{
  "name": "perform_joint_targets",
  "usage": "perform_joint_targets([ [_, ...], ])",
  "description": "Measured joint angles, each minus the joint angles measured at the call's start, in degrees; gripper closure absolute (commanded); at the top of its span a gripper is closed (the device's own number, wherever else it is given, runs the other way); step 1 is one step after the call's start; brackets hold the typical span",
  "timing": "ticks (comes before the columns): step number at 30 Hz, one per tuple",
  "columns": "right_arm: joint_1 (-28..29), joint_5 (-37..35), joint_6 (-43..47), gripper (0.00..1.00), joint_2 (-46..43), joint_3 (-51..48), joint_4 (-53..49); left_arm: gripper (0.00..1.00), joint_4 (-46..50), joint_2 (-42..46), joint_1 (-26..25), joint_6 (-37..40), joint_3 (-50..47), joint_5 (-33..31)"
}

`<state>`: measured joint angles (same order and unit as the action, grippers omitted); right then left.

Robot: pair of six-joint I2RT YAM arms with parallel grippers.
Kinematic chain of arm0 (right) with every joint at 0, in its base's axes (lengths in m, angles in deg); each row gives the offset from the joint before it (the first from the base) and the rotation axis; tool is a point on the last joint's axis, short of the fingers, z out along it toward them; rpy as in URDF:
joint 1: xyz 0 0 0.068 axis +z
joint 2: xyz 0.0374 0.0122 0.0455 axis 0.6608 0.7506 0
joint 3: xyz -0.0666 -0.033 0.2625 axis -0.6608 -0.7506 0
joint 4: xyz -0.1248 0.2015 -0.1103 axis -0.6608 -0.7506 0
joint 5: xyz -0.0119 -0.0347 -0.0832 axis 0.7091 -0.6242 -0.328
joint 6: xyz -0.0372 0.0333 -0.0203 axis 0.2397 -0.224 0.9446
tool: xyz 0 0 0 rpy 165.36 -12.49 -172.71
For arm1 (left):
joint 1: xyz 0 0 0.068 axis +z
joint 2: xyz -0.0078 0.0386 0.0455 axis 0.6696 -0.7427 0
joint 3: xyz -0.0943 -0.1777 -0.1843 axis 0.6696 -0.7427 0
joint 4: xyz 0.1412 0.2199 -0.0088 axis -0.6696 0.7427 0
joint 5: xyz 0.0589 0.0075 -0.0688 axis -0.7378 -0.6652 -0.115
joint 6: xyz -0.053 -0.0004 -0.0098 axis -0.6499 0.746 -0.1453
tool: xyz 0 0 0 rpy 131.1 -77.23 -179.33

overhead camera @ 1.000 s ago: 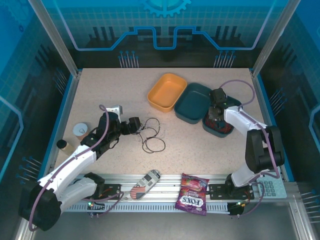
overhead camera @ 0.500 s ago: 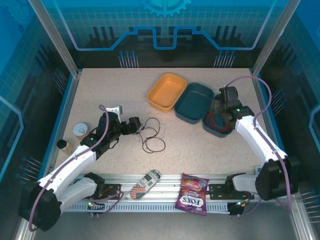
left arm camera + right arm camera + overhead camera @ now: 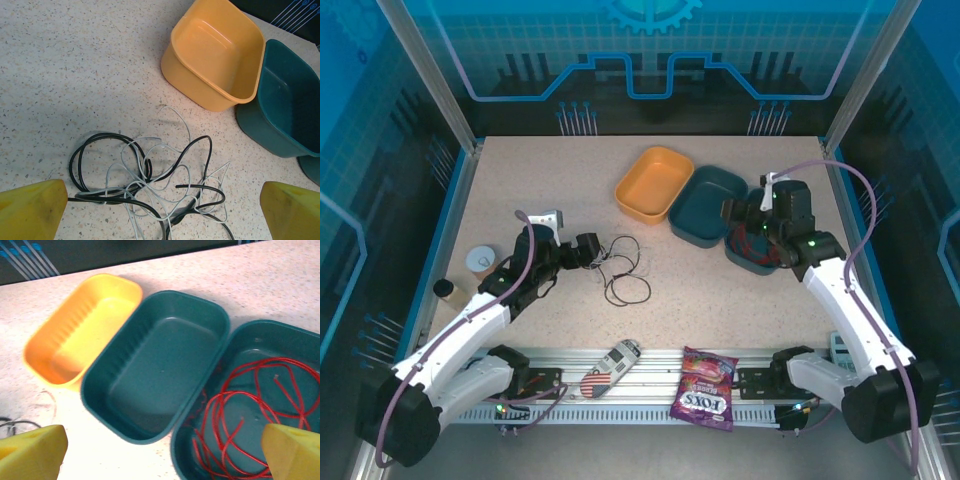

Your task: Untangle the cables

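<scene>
A black cable [image 3: 627, 291] and a white cable [image 3: 638, 262] lie knotted together on the speckled table. My left gripper [image 3: 590, 247] is open just left of that tangle. From the left wrist, the black cable [image 3: 208, 152] loops through the white cable [image 3: 142, 138] between the spread yellow fingers [image 3: 32, 210] of my left gripper [image 3: 162, 205]. The red cable [image 3: 250, 405] lies coiled in the right teal bin [image 3: 280, 337]. My right gripper [image 3: 162, 450] is open above that bin with nothing in it. From above, my right gripper [image 3: 745, 218] hangs over the red cable [image 3: 752, 245].
An orange bin [image 3: 654, 183] and an empty teal bin [image 3: 708, 205] sit at the back centre. A paper cup [image 3: 481, 262] and a small bottle [image 3: 444, 290] stand by the left edge. A candy bag [image 3: 705, 388] and a remote-like device [image 3: 611, 366] rest on the front rail.
My right gripper opened and lifted out of the right teal bin, leaving the red cable inside; its arm swung outward. The left arm barely moved.
</scene>
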<state>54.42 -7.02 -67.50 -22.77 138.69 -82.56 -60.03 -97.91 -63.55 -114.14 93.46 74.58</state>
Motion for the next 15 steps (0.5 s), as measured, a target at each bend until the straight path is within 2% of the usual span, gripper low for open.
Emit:
perform_joint_targets([
  [6,9.4,-1.2,0.0,0.0,0.8,0.0,0.1,0.01,-0.1,0.0,0.0,-1.7,-0.7,-0.5],
  [11,18.8,-3.3,-0.7,0.0,5.3,1.1,-0.1,0.01,-0.1,-1.1,0.1,-3.8,-0.7,-0.7],
  [15,25.6,-4.1,-2.0,0.06,10.4,3.1,-0.1,0.01,0.0,-2.8,0.8,-5.4,-0.7,-0.7],
])
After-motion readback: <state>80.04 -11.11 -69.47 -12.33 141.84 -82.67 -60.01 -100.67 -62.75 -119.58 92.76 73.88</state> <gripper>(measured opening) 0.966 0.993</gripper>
